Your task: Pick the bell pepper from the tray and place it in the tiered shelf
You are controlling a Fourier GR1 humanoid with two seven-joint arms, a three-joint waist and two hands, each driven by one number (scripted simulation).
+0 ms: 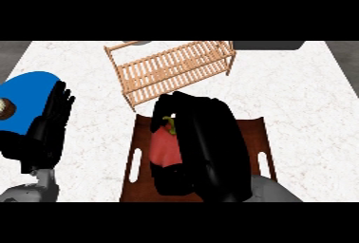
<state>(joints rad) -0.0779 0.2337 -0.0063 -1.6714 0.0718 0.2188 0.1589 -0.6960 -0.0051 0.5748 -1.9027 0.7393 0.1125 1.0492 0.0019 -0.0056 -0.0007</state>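
A red bell pepper (pixel 164 148) with a green stem rests on the brown tray (pixel 137 156) near the counter's front. My right hand (pixel 210 147) covers its right side, fingers curled over the top and the thumb below it, hiding much of it. The wooden slatted tiered shelf (pixel 175 66) stands behind the tray, toward the back of the counter. My left hand (pixel 48 124) rests open at the left edge, fingers up.
A blue plate (pixel 24 92) lies at the far left, partly behind the left hand, with a brownish round item (pixel 5 109) on it. A dark object (pixel 266 45) sits at the back right. White marbled counter (pixel 294 95) surrounds the tray.
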